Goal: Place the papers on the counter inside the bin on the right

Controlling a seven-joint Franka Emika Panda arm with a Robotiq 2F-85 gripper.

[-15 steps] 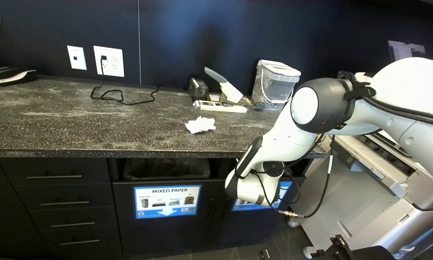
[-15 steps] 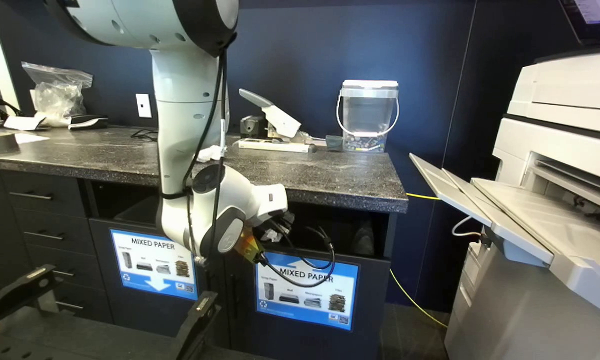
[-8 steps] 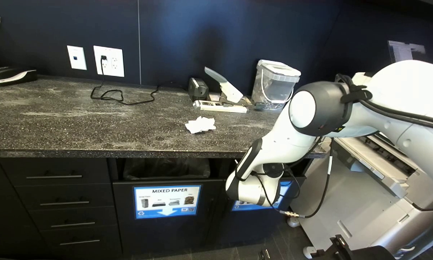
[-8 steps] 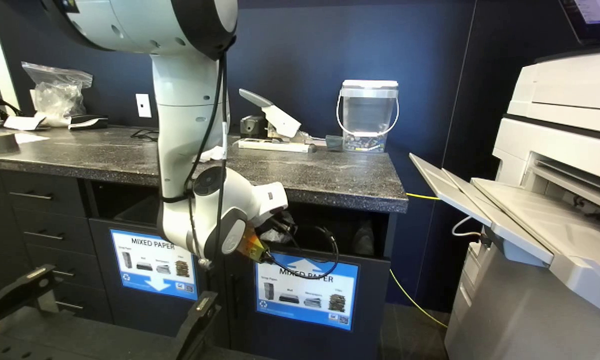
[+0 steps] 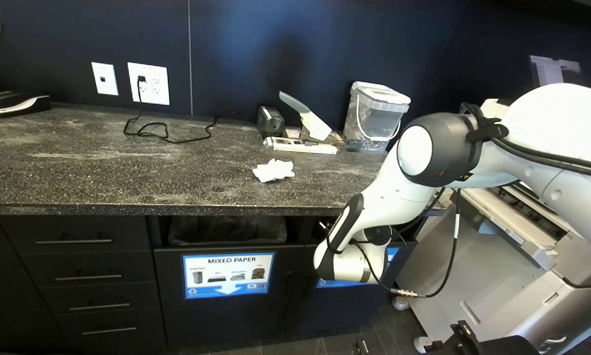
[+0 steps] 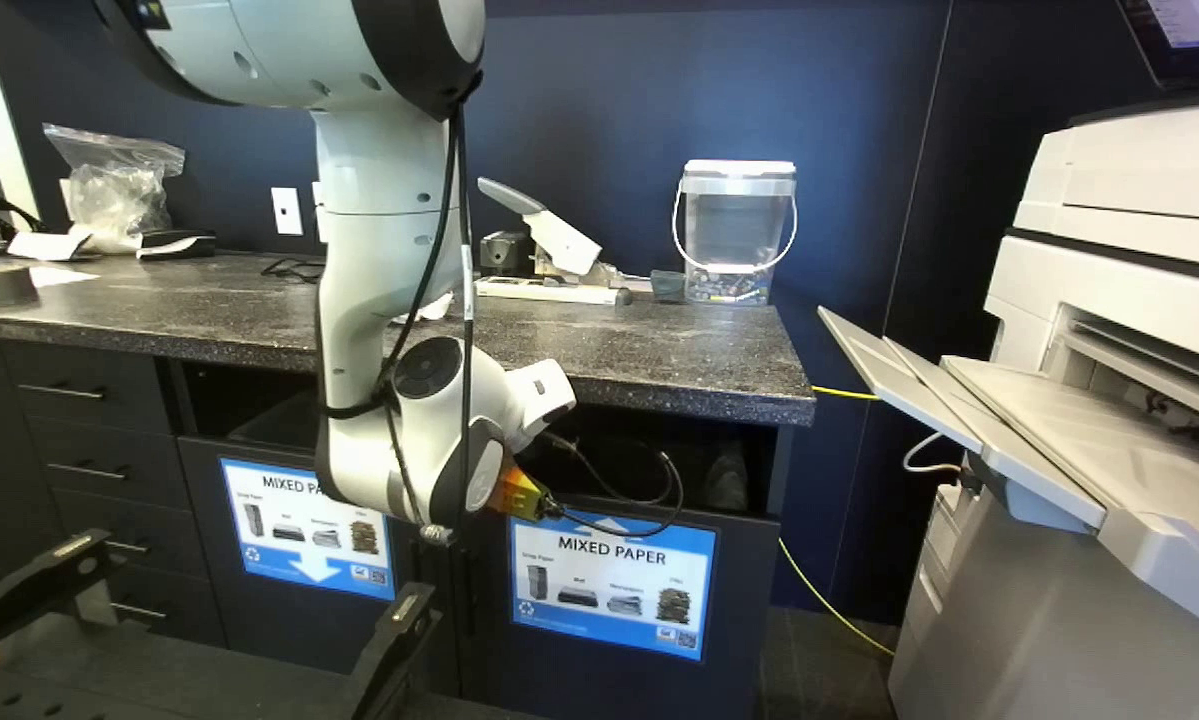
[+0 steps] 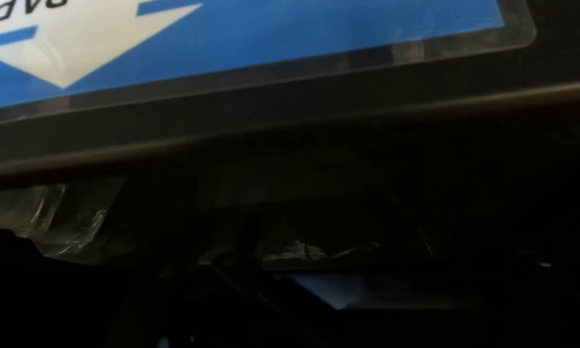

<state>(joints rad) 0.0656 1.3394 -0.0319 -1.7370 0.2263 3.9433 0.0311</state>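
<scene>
One crumpled white paper (image 5: pixel 274 170) lay mid-frame in an exterior view, on the speckled table (image 5: pixel 103 180); two blue-labelled bins (image 6: pixel 744 535) stood side by side below it in both exterior views; one hand (image 7: pixel 260 285), low in the wrist view, sat in darkness, whether apart or together impossible to tell.

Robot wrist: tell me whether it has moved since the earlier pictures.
Yes: in an exterior view the wrist has shifted slightly right, away from the MIXED PAPER sign.
</scene>
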